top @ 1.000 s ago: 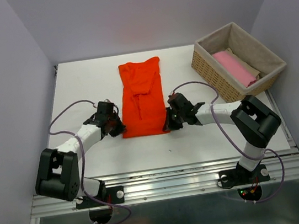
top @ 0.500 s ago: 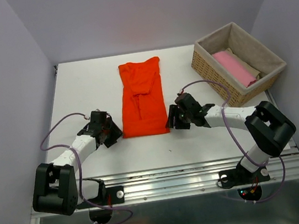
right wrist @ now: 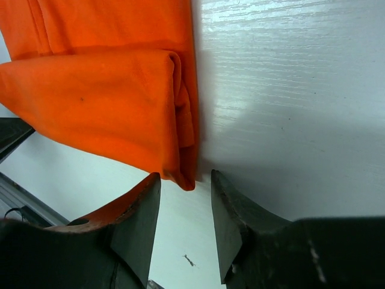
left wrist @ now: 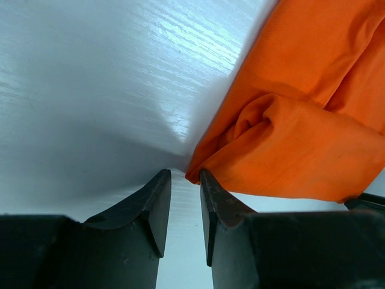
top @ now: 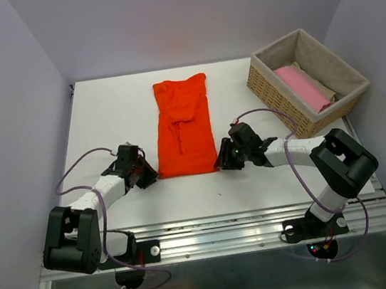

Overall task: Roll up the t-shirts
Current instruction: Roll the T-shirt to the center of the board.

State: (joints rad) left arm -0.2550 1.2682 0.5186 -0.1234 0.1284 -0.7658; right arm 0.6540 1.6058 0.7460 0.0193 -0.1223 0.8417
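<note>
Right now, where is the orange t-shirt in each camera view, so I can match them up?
Top external: orange t-shirt lies mid-table, between left claw and right claw.
Left wrist: t-shirt upper right, its corner at the claw tips.
Right wrist: t-shirt upper left, its corner at the claw tips.
Shared landmark: the white table.

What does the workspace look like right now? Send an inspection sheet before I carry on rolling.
Surface: white table.
Job's things: orange-red t-shirt folded into a long strip, near hem turned over; pink t-shirt in wicker basket, far right.
Clutter: one small dark speck near the front edge.
End effectors: left end effector and right end effector open, each at a near shirt corner, gripping nothing.
Cables: purple cables loop off both arms, clear of the shirt.
Surroundings: grey walls; metal rail in front.
</note>
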